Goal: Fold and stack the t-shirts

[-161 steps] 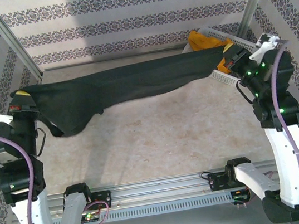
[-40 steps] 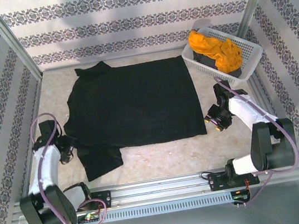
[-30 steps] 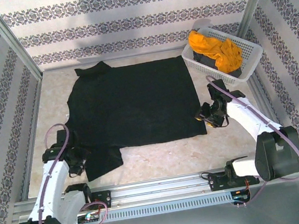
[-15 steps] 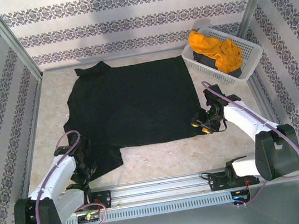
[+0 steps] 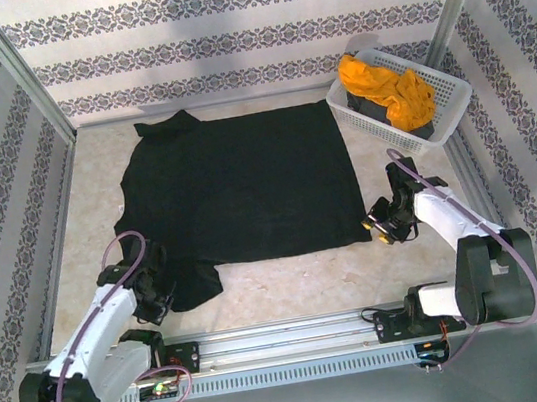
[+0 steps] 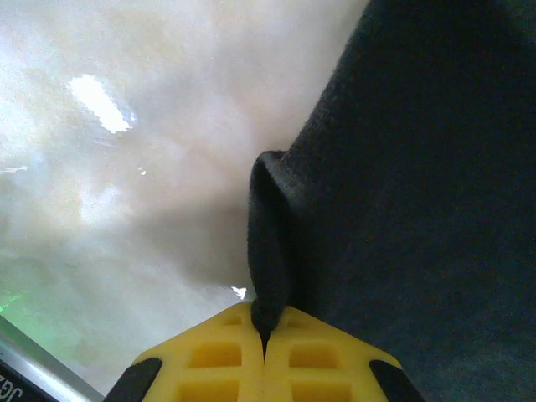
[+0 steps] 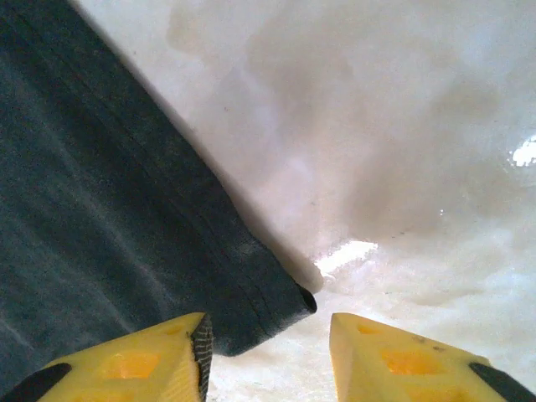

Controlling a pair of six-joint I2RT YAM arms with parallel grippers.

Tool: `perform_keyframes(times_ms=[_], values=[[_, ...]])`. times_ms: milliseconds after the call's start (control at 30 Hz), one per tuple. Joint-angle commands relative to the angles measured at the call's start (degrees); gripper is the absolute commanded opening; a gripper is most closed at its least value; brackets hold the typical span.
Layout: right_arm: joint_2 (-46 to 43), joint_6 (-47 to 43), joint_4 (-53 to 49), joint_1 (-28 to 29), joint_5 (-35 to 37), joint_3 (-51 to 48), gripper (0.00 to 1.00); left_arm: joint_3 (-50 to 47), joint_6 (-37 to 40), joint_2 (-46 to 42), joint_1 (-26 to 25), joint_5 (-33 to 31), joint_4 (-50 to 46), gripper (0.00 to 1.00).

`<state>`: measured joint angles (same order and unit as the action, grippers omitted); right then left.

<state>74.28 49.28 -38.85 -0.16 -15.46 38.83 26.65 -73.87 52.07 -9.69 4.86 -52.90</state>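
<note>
black t-shirt, orange-yellow t-shirt, white basket

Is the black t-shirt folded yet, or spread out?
Spread out: the black t-shirt lies flat, body and both sleeves showing; the left hand pinches its near sleeve's edge.

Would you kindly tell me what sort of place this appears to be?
Probably a robot lab test cell rather than a home: wallpapered panels on aluminium posts box in a tabletop where a black t-shirt lies spread beside a basket.

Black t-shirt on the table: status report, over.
Left gripper shut on sleeve edge of large black fabric t-shirt. Right gripper open at its hem corner. White plastic lattice basket far right, away from grippers.
</note>
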Motion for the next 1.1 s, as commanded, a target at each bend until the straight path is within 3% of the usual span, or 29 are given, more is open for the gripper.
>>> perform_keyframes(times_ms=[0, 200, 767, 1000, 1067], values=[[0.51, 3.47, -0.50, -0.01, 1.28, -2.01, 0.38, 1.60, -2.89, -3.15, -0.76, -1.28, -5.54, 0.00], [0.04, 7.13, 3.11, 1.38, -1.19, -4.81, 0.39, 2.68, -3.56, -4.20, -0.98, -1.52, -7.72, 0.00], [5.16, 9.24, 7.98, 3.48, 0.32, -2.34, 0.26, 5.82, -3.39, -6.90, -1.22, -3.35, -10.95, 0.00], [7.41, 8.51, 5.45, 3.84, 3.55, -0.28, 0.01, 5.74, -4.04, -7.37, -1.20, -3.19, -11.97, 0.00], [6.59, 7.95, 2.84, 3.78, 5.48, 0.41, 0.00, 5.59, -4.92, -7.91, -1.21, -2.89, -13.09, 0.00]])
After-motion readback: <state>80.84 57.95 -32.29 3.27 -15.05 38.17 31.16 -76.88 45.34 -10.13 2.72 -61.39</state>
